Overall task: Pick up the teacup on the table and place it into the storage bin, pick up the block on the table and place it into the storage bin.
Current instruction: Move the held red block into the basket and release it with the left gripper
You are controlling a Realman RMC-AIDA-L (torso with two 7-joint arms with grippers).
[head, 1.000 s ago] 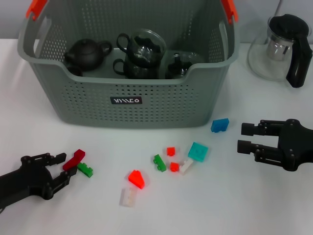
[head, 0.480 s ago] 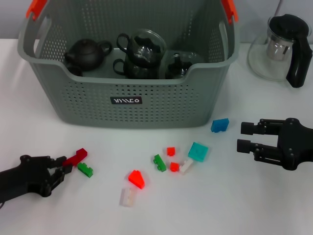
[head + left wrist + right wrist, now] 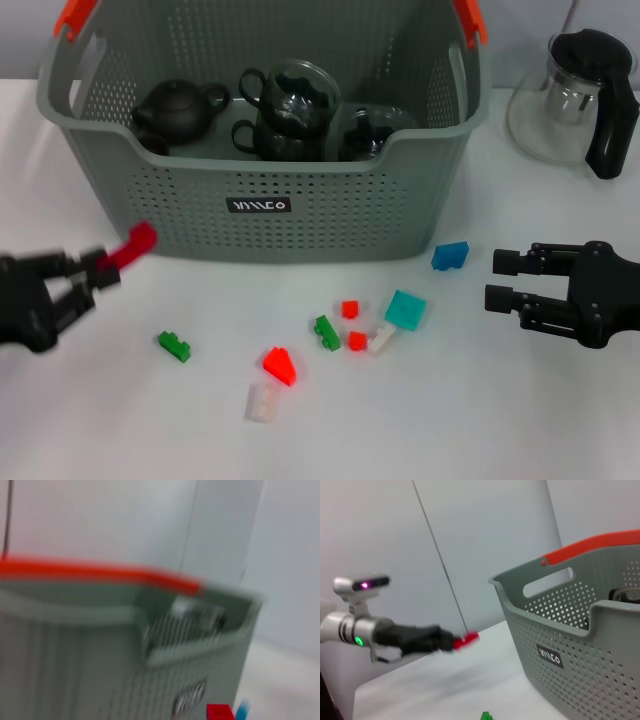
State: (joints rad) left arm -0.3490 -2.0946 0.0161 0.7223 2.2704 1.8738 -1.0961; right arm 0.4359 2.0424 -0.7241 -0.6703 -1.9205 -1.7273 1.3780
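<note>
A white worktop carries a large grey perforated storage bin with orange handle tops and a small black label on its front wall. Inside the bin sit a dark teapot and several glass cups with black handles.

The left gripper is raised above the worktop at the robot's left, in front of the bin's left front corner. Its black fingers are clamped on a small red block, which sticks out past the fingertips toward the bin wall, clear of the worktop. In the right wrist view the same gripper shows holding the red block in the air, beside the bin but apart from it.

The right gripper is raised at the robot's right, well above the worktop, with its fingers apart and nothing between them. Below it, toward the bin, lies a blue block.

More blocks lie scattered on the worktop in front of the bin: a green one at the left, a teal one, a second green one, small red ones, a larger red one and a white one.

A glass kettle with a black handle stands at the far right, well apart from the bin
</note>
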